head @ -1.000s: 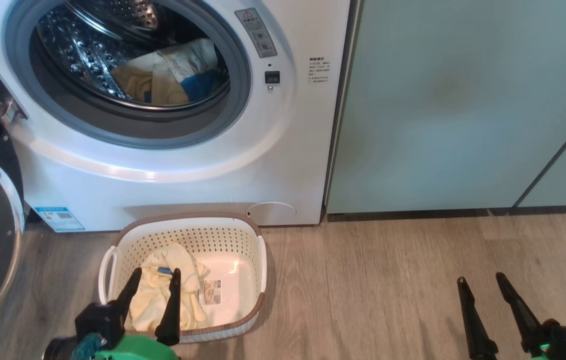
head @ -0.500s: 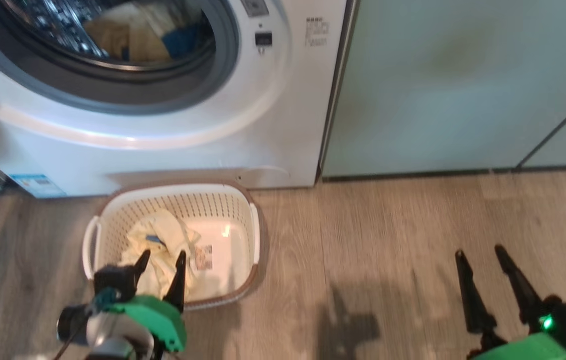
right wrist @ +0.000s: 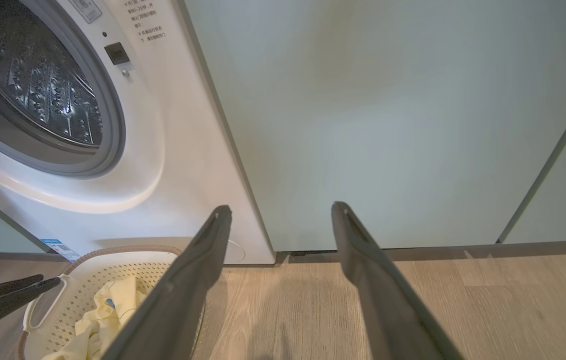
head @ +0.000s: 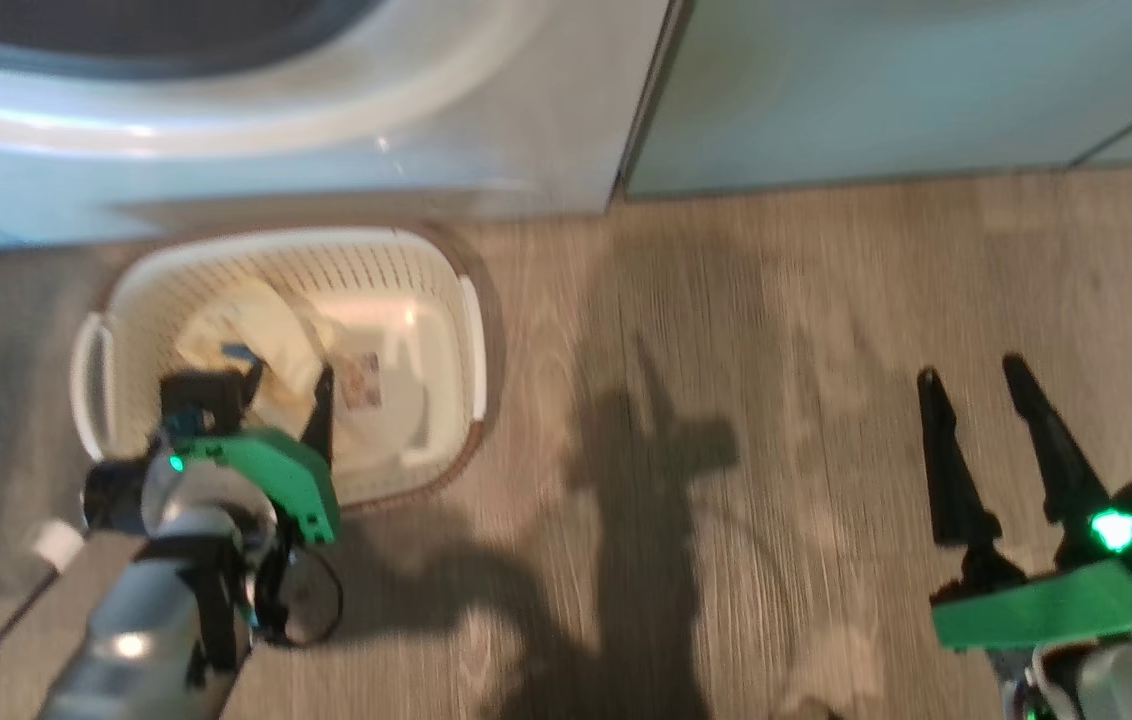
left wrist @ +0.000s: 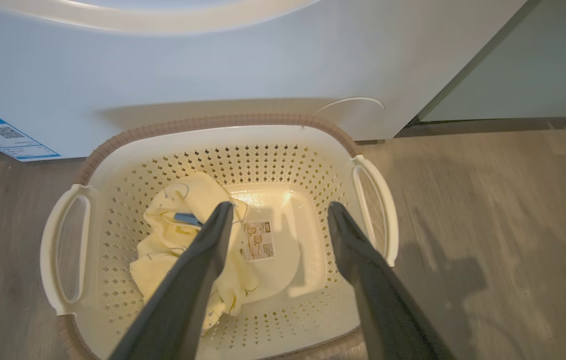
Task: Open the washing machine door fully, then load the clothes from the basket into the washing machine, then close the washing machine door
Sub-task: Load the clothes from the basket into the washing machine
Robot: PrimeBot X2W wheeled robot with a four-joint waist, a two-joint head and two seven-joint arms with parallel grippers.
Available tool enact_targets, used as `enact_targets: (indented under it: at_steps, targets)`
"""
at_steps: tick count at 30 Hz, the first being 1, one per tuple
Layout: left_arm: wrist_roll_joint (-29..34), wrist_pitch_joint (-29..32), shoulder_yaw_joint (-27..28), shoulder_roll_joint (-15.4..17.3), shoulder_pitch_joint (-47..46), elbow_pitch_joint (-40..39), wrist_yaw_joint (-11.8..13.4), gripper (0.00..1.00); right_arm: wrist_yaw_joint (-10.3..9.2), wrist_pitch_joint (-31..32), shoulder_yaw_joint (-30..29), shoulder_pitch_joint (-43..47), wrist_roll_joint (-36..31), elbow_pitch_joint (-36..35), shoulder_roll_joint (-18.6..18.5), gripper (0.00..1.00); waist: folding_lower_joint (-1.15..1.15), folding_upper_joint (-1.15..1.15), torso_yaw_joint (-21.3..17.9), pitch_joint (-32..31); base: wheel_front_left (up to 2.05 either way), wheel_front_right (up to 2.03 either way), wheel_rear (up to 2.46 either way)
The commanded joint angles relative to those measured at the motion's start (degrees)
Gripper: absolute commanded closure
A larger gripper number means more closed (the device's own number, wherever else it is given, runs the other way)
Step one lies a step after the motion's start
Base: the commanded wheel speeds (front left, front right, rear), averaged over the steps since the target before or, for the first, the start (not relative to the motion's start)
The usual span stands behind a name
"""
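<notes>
The clothes left to load are a crumpled pale yellow bundle in the left half of the basket. The right half is bare down to the label on its base. The basket stands on the wood floor, just on the near side of the washing machine and below its round opening.

I judge the first step done: my right wrist view shows the steel drum uncovered, with no glass across it. Loading is unfinished while this bundle lies here, and closing the door comes after that. From these angles I cannot tell what already lies in the drum.

My left gripper hangs over the basket, fingers spread wide and holding nothing. One finger crosses above the bundle's right edge and the other is over the bare base. I cannot tell whether it touches the cloth. I would need to shift left to straddle the bundle.

My right gripper is well off to the right, equally wide and empty. It points at the pale green cabinet.
</notes>
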Motion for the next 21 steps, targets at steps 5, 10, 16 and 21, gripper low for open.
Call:
enact_targets:
  at_steps: [5,10,16,21]
  targets:
    - [-0.1,-0.4,1.8,1.8,-7.1,5.0,-1.4,0.00,0.00,-0.4,1.1,-3.6,0.6,-2.7,0.0,0.00,-0.02,0.00,-1.8,10.1,0.00,0.00,0.00]
    - [-1.5,0.5,2.9,2.5,-13.6,10.8,-2.8,0.00,0.00,-0.4,1.8,-6.6,0.9,-3.9,0.3,0.00,-0.02,0.00,-2.9,15.9,0.00,0.00,0.00]
    - [-3.6,3.8,4.7,4.1,-21.2,16.5,-3.8,0.00,0.00,-0.4,2.8,-9.9,1.3,-5.1,0.7,0.00,-0.02,0.00,-4.4,22.3,0.00,0.00,0.00]
    - [-3.2,7.3,4.4,6.4,-27.0,20.5,-3.3,0.00,0.00,-0.4,3.8,-12.1,1.6,-5.1,1.0,0.00,-0.02,0.00,-5.7,26.1,0.00,0.00,0.00]
